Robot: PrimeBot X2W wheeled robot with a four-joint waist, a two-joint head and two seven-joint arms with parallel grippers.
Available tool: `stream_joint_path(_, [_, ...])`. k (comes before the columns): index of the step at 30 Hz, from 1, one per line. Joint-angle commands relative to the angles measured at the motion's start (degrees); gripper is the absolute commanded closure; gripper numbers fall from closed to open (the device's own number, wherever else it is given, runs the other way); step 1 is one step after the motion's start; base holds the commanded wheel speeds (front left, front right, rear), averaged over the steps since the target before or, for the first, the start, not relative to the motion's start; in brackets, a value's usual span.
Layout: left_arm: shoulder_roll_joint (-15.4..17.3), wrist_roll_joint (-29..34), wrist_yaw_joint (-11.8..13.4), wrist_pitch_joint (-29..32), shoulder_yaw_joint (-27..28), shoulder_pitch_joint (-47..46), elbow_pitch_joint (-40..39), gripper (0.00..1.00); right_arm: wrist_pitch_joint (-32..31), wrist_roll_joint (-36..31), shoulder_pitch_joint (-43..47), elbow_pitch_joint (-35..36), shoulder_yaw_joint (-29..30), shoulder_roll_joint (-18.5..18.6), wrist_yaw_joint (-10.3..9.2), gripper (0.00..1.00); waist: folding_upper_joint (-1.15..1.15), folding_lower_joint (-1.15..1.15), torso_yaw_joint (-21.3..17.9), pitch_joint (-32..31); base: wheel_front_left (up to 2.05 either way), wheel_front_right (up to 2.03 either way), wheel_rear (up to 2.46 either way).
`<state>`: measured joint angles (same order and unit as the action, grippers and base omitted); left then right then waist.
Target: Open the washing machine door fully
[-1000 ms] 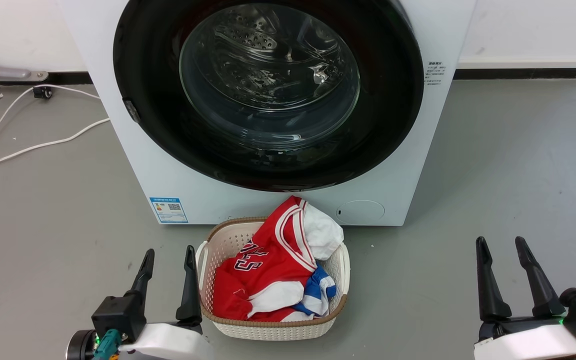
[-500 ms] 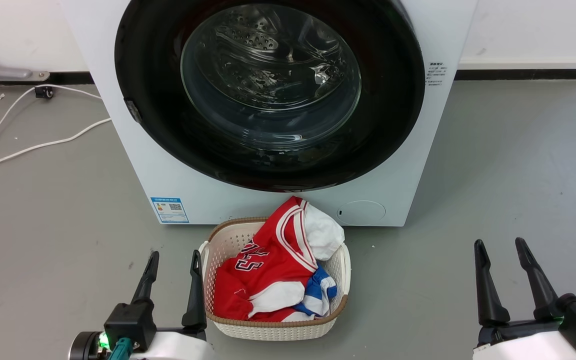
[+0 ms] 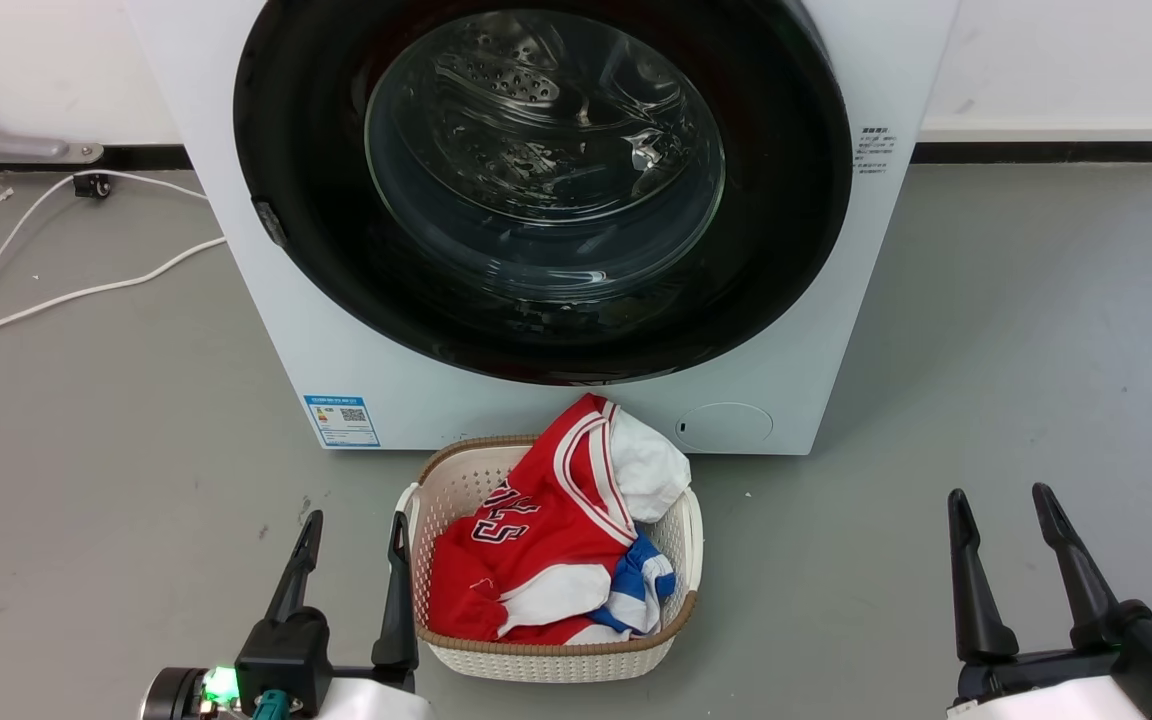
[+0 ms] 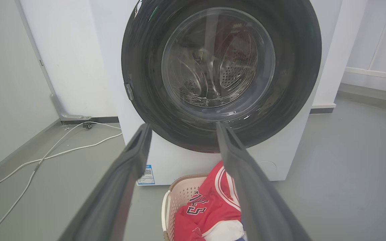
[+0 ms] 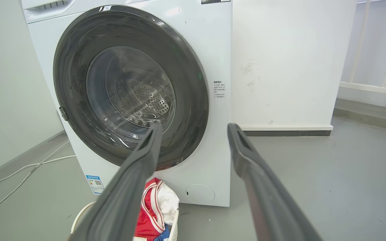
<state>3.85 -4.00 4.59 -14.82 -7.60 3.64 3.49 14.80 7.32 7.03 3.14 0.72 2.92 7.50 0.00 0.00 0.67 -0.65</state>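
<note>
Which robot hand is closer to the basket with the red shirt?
Left. The left gripper is right beside the laundry basket's left wall; the right gripper is far off to the basket's right.

White woven basket (image 3: 451, 490) before white front-loading washing machine (image 3: 336, 340)
It stands on the grey floor (image 3: 986, 330), red clothes (image 3: 536, 540) in it; white cables (image 3: 76, 293) lie left.
</note>
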Motion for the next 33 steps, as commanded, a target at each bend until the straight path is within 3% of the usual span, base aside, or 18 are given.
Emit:
stream_joint_path(1, [-0.02,1.36,0.1,-0.54,0.0,0.85,0.02,0.0,0.52,-1.34,0.47,0.11,-0.06,-0.07,-0.02,0.0,0.0,0.0,0.01,0.0,0.0,0.0,0.0])
stream_joint_path(33, [-0.89,1.77,-0.15,-0.41,1.78,0.86,2.25,0.0,0.4,-0.13,0.43,-2.01,-0.66,-0.07,-0.02,0.0,0.0,0.0,-0.11,0.06,0.0,0.0,0.0])
